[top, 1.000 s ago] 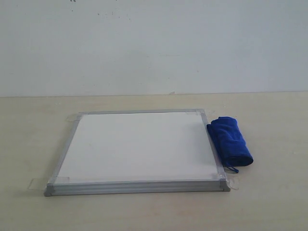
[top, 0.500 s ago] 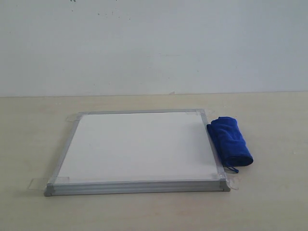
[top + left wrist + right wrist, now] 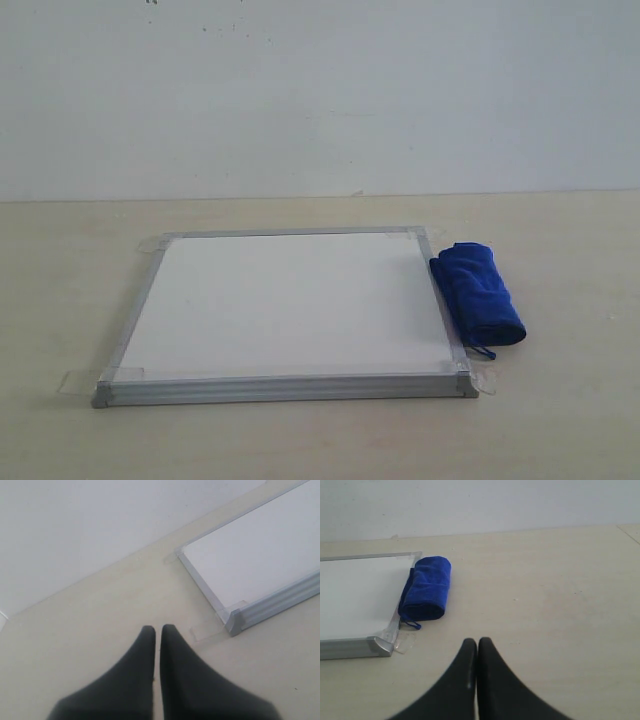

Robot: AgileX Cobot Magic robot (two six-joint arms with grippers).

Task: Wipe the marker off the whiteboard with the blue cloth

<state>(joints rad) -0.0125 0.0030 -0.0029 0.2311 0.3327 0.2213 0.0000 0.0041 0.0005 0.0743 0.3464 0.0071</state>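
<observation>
The whiteboard [image 3: 285, 308] lies flat on the table, silver frame all round, tape at its corners. Its white face looks blank in every view; no red marker line shows. The blue cloth [image 3: 478, 293] lies rolled up against the board's right edge, its small loop toward the near corner. In the right wrist view the blue cloth [image 3: 426, 588] sits beyond and to one side of my right gripper [image 3: 477, 641], which is shut and empty over bare table. My left gripper [image 3: 157, 628] is shut and empty too, short of the whiteboard's [image 3: 260, 560] corner. Neither gripper appears in the exterior view.
The beige table [image 3: 560, 400] runs back to a pale wall [image 3: 320, 90]. Clear tape tabs [image 3: 78, 381] stick out from the board's corners onto the table.
</observation>
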